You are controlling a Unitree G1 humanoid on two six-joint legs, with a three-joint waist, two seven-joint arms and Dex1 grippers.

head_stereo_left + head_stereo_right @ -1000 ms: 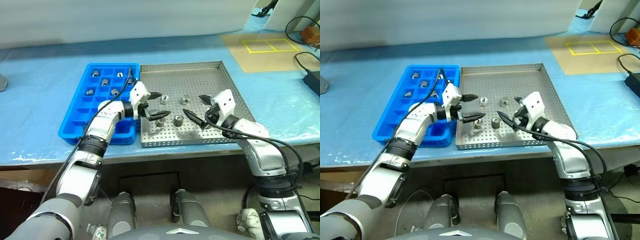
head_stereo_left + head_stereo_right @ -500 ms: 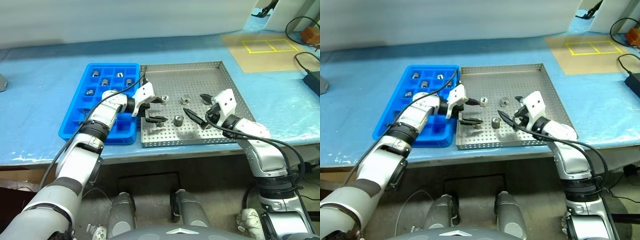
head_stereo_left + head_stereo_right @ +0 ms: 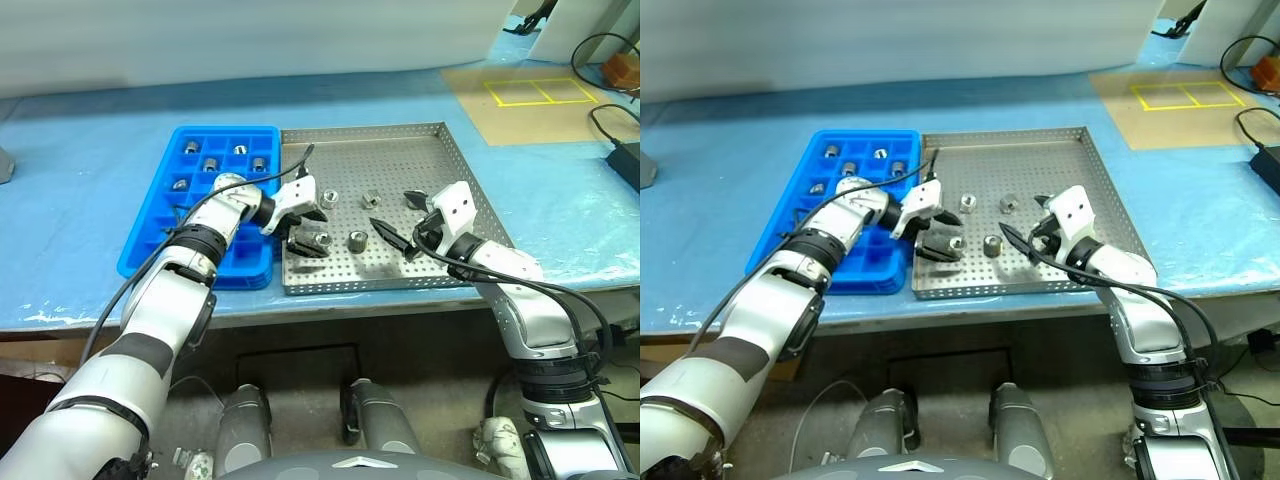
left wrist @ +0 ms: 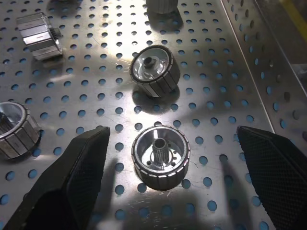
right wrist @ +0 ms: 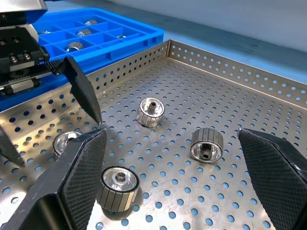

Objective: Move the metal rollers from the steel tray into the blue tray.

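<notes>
**Poised astride a roller near the steel tray's front-left corner**

Stands on end, dark bore up, on the perforated floor of the steel tray (image 3: 452, 165), close to its front-left corner: one of the metal rollers (image 4: 160, 158). Bracketed by the left gripper (image 3: 308, 230), with the fingers spread wide on either side and a gap showing on both. Not yet clamped and not touched. Angled down onto the piece, most likely so as to close on it next.

Loose toward the tray's middle and front: a few more rollers, one tipped on its side. Hovering over the front-right part: the right gripper (image 3: 392, 212), fingers also wide apart, carrying nothing, well clear of the left. Probably parked there to leave room.

Flush against the steel tray's left edge: the blue tray (image 3: 140, 258), with several rollers already in compartments at its far end. Placed there for a short carry, it seems.

From the left wrist: clear sight of the gap on each side of the target, which the eye views hide behind the gripper's body. From the right wrist: a side-on look at a left finger tip low near the floor. From the eye views alone: the whole layout.
</notes>
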